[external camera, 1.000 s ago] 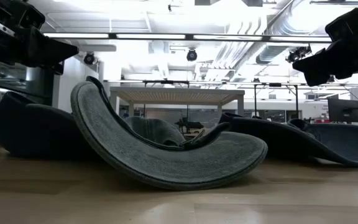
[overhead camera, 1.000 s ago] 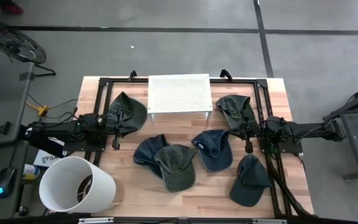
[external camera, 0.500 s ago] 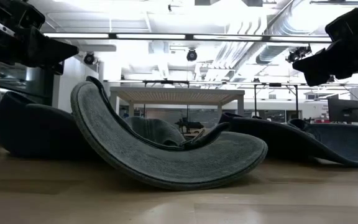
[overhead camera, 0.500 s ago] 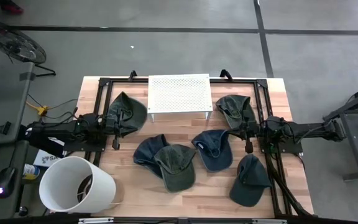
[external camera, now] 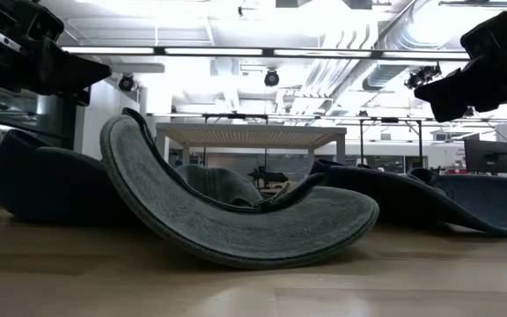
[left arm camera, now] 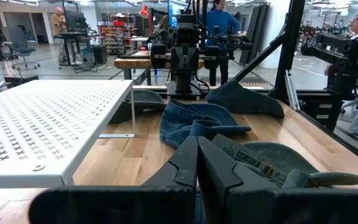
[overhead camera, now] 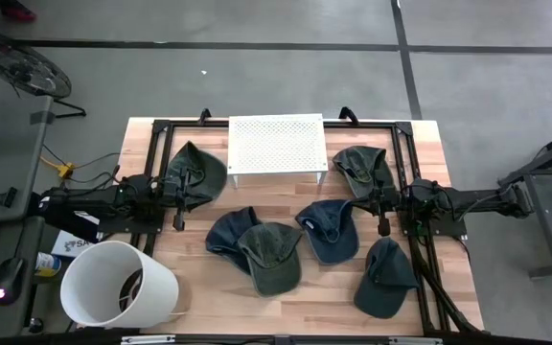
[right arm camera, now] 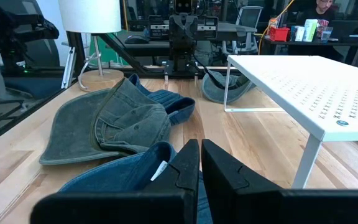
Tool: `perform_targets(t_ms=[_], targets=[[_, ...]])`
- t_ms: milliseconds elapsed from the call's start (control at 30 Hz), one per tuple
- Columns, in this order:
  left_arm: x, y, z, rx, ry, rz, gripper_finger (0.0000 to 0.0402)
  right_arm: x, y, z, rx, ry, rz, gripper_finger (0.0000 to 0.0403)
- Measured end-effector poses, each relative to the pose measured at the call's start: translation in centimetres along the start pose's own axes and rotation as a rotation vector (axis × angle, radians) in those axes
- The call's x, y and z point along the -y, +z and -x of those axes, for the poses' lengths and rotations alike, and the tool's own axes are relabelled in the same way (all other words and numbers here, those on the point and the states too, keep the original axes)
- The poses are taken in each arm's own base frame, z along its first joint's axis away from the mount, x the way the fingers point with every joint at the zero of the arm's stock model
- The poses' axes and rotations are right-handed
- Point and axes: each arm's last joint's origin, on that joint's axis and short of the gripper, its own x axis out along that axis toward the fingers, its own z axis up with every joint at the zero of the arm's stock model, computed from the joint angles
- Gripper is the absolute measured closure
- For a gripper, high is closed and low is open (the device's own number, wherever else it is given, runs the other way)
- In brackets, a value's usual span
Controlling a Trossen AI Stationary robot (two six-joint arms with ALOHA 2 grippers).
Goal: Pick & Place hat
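Several caps lie flat on the wooden table: a green one (overhead camera: 197,172) at far left, a dark blue one (overhead camera: 226,230), a green one (overhead camera: 272,256) overlapping it, a blue one (overhead camera: 330,230), a green one (overhead camera: 362,167) at far right and a dark one (overhead camera: 386,277) at near right. My left gripper (overhead camera: 179,198) hovers shut at the table's left side, beside the far-left green cap. My right gripper (overhead camera: 382,206) hovers shut at the right side, between the far-right green cap and the blue cap. Both wrist views show the fingers shut, left gripper (left arm camera: 197,163) and right gripper (right arm camera: 200,163), holding nothing.
A white perforated rack (overhead camera: 278,144) stands at the middle of the far edge. A white lamp (overhead camera: 117,286) sits at the near left corner. A black frame (overhead camera: 161,129) runs round the table's far and side edges. Bare wood lies along the near edge (overhead camera: 295,311).
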Motion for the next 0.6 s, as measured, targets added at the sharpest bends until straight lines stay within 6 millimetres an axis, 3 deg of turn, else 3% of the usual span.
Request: perform_targets(t_ms=[400, 600], targets=[[0.00, 0.00, 0.00, 0.000, 0.000, 0.000, 0.0396, 0.00, 0.01, 0.00, 0.001, 0.002, -0.028, 0.0391], [0.00, 0.00, 0.00, 0.000, 0.000, 0.000, 0.0396, -0.01, 0.18, 0.00, 0.018, 0.009, -0.407, 0.0391]])
